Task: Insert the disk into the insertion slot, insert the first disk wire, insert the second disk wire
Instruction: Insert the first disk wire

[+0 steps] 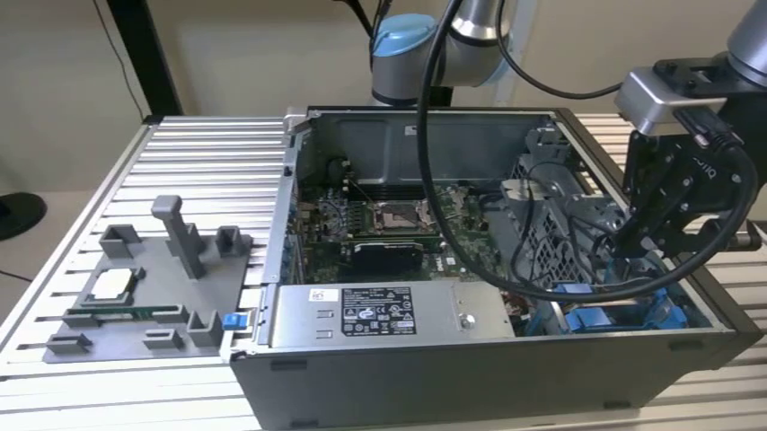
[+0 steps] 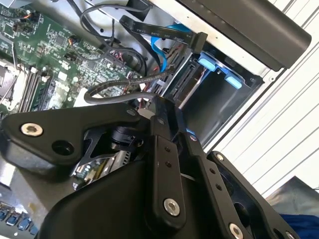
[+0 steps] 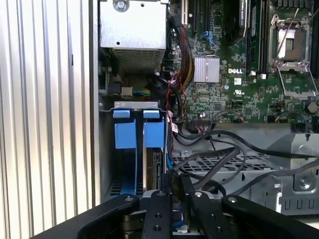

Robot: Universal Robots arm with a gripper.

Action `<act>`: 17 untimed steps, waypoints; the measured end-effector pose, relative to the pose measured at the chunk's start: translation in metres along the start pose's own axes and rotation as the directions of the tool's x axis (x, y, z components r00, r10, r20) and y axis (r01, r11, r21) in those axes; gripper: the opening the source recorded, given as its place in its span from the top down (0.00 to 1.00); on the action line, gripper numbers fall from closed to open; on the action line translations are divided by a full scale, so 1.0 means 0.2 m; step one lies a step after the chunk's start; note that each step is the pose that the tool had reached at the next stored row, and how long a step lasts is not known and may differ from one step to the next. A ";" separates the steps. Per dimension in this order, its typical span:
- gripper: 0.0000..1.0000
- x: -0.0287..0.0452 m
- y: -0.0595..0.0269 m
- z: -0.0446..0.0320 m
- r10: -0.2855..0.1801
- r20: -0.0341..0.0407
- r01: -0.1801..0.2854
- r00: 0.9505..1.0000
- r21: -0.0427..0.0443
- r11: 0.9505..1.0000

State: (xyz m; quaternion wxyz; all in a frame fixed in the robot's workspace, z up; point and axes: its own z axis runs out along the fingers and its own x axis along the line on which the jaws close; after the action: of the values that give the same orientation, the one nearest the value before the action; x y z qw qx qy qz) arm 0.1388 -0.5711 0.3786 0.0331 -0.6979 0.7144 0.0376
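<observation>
The disk's blue carrier [image 3: 125, 134] stands inside the insertion slot [image 3: 106, 149], the grey bay at the case corner; its blue tabs [image 2: 210, 63] also show in the second wrist view. In the exterior view the disk [image 1: 599, 320] lies low in the case's near corner on the exterior view's right. My gripper [image 3: 177, 183] hangs just above that bay, its fingers [image 2: 160, 149] drawn close together on a dark connector. A thin blue wire [image 3: 167, 160] runs to that connector. A second flat black wire connector [image 2: 168, 35] hangs free over the bay.
The grey power-supply box [image 1: 372, 314] lies along the case front and the green motherboard [image 1: 383, 224] sits behind it. Black cables [image 1: 504, 278] loop across the case. A perforated metal cage [image 3: 234, 164] stands beside the bay. A grey fixture plate [image 1: 144, 287] rests on the slatted table.
</observation>
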 end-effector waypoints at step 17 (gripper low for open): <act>1.00 0.025 -0.011 0.037 0.000 0.000 0.000 1.000 -0.001 1.000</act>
State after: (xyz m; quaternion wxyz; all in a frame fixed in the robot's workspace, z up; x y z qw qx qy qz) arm 0.1408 -0.5754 0.3706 0.0328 -0.6980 0.7144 0.0378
